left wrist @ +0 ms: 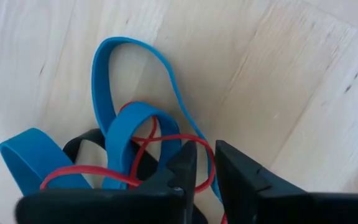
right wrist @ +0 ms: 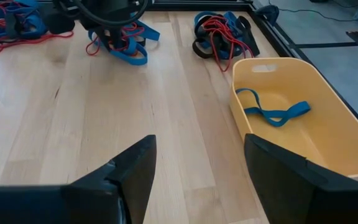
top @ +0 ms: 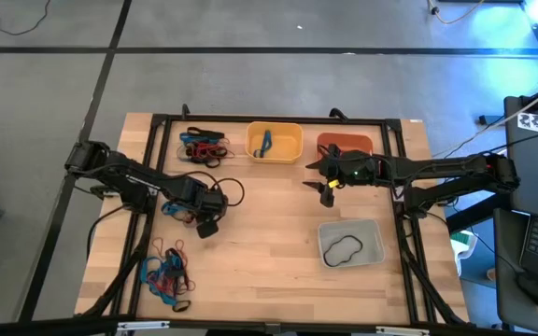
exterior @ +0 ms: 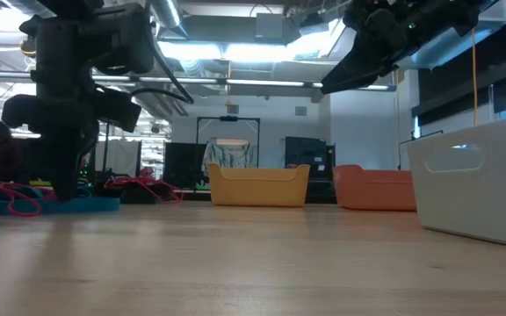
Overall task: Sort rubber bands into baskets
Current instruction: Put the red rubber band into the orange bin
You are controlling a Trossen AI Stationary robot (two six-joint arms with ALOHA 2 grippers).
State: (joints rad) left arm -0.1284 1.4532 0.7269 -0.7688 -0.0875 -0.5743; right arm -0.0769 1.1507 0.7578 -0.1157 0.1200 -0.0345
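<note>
Several thin, floppy rubber bands (left wrist: 129, 134) tangle on grained wood.

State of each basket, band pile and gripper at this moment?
Yellow basket: holds a blue band.
Orange basket: contents hidden by right arm.
Grey basket: holds a black band.
Band piles: unsorted.
Left gripper: nearly closed on tangled bands.
Right gripper: open, empty.

you have three baskets on the desk: yellow (top: 275, 142) holding one blue band (top: 264, 142), orange (top: 345, 147), pale grey (top: 350, 243) holding a black loop (top: 346, 250). tangled rubber bands (blue, red, black) lie in clumps (top: 204, 147), (top: 166, 275), (left wrist: 123, 149).
</note>
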